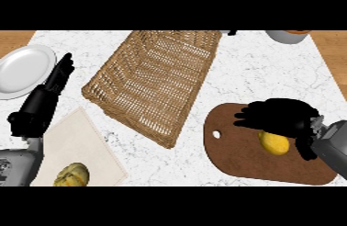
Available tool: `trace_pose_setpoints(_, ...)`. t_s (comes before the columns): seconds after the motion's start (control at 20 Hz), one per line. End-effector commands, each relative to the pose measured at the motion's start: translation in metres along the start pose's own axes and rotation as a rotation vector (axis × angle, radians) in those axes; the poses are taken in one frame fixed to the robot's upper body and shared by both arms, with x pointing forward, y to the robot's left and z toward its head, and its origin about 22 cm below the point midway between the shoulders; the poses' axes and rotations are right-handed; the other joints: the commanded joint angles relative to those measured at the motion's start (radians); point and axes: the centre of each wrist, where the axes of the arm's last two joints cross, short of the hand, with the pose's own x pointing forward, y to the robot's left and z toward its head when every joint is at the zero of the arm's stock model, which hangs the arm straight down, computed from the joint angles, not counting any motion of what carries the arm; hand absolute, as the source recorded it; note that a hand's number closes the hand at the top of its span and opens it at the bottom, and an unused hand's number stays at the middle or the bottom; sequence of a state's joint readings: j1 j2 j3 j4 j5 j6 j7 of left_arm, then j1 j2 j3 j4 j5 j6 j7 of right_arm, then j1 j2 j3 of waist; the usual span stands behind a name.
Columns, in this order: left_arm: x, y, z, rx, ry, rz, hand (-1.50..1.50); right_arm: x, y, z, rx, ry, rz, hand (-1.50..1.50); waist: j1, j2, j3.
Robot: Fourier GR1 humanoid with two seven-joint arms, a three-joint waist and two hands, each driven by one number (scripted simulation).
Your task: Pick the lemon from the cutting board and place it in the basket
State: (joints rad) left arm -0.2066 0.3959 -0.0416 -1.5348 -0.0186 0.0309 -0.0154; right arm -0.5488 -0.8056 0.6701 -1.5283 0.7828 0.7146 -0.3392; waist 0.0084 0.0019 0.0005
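Head view, steeply downward on a white marbled counter. At 4 o'clock, brown cutting board with rounded corners and a hanging hole at its left edge; on it, toward the right side, the lemon, yellow and lying flat, not yet lifted. Directly above and partly over the lemon, right hand, entering from 4 o'clock on a grey forearm; fingers nearly straight and pointing left over the board, above and to the left of the fruit, thumb down along the lemon's right side. Posture consistent with a grasp being set up from above, fruit bracketed between thumb and fingers; actual contact with the peel not discernible, so closure judged incomplete. At centre, running toward 12 o'clock, wicker basket, long, open-topped, laid diagonally; well apart from the board, its nearest corner pointing toward 6 o'clock, hence a leftward and upward carry probably required for the placing step. At 9 o'clock, left hand, fingers straight, pressed together and pointing toward 12 o'clock, holding nothing, at rest clear of the working side. At 10 o'clock, white plate, just beside those fingertips. At 7 o'clock, beige cloth carrying a small ribbed yellow-green squash. At 1 o'clock, grey cup, cut by the view's upper limit.
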Motion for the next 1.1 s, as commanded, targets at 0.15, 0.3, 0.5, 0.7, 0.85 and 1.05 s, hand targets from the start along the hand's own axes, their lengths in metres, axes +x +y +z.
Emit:
trace_pose_setpoints(0.15,-0.007,0.006,-0.009,0.002,0.01,0.016,0.0,-0.024,0.026,-0.005,-0.004,-0.05,-0.023,-1.5,-0.006,0.0,0.0)
trace_pose_setpoints(0.3,-0.01,-0.009,0.001,0.01,0.001,0.008,0.0,-0.015,0.029,-0.013,-0.029,-0.057,0.017,-1.5,-0.005,-0.001,0.0)
trace_pose_setpoints(0.5,-0.019,0.006,0.0,-0.006,0.008,0.001,0.0,-0.037,0.038,-0.009,-0.045,-0.055,-0.003,-1.5,-0.004,0.0,0.0)
trace_pose_setpoints(0.7,0.004,-0.003,0.003,-0.011,0.006,-0.01,0.0,-0.01,0.037,-0.027,-0.033,-0.052,-0.007,-1.5,-0.006,-0.003,0.0)
trace_pose_setpoints(0.85,0.013,0.013,0.009,0.009,0.011,0.008,0.0,-0.017,0.061,-0.025,-0.039,-0.041,-0.024,-1.5,-0.005,-0.003,0.0)
trace_pose_setpoints(1.05,-0.002,0.015,0.002,-0.007,0.001,-0.016,0.0,-0.027,0.055,-0.03,-0.041,-0.043,-0.012,-1.5,-0.005,-0.002,-0.001)
